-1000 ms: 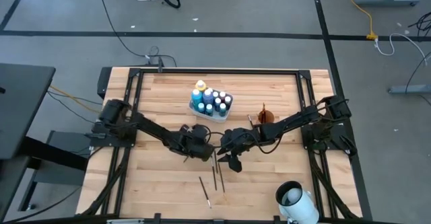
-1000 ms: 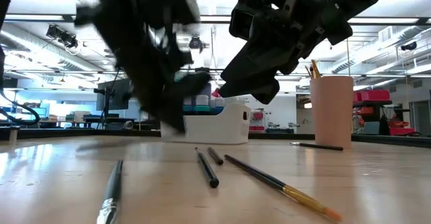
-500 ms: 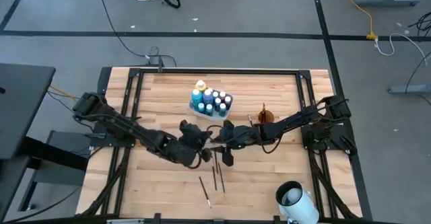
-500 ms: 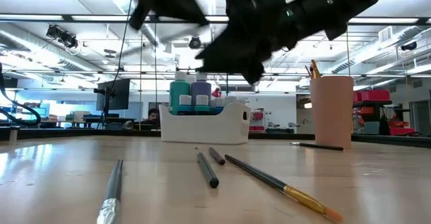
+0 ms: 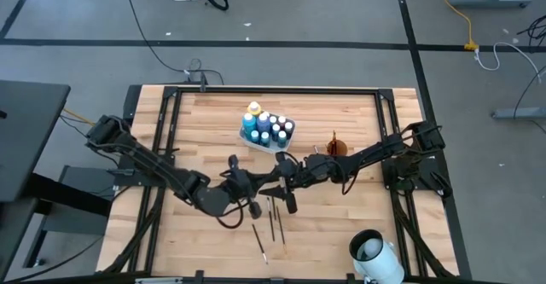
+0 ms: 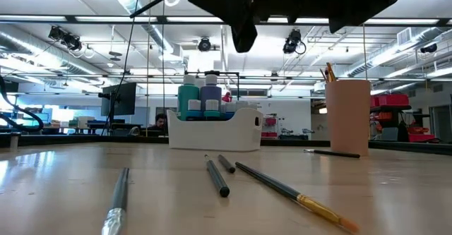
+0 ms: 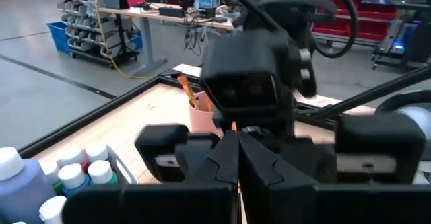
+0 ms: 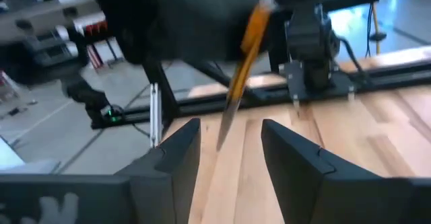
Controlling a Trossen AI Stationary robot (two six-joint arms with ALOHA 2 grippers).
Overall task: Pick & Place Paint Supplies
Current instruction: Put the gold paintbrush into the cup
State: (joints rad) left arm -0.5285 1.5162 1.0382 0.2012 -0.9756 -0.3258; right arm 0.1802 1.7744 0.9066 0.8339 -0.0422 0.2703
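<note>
The bench (image 5: 205,118) is pale wood laid in narrow strips, its grain showing, with a soft satin sheen in the low view. A matt black metal frame (image 5: 273,89) runs along its edges. The tray (image 6: 212,133) looks like smooth white plastic, faintly glossy. The paint bottles (image 5: 266,127) appear plastic with smooth caps. The loose paintbrushes (image 6: 217,176) have dark, slightly shiny handles; one (image 6: 321,210) ends in orange bristles. Both end effectors (image 5: 256,186) (image 5: 286,190) are matt black plastic. The cup (image 6: 348,115) is matt.
</note>
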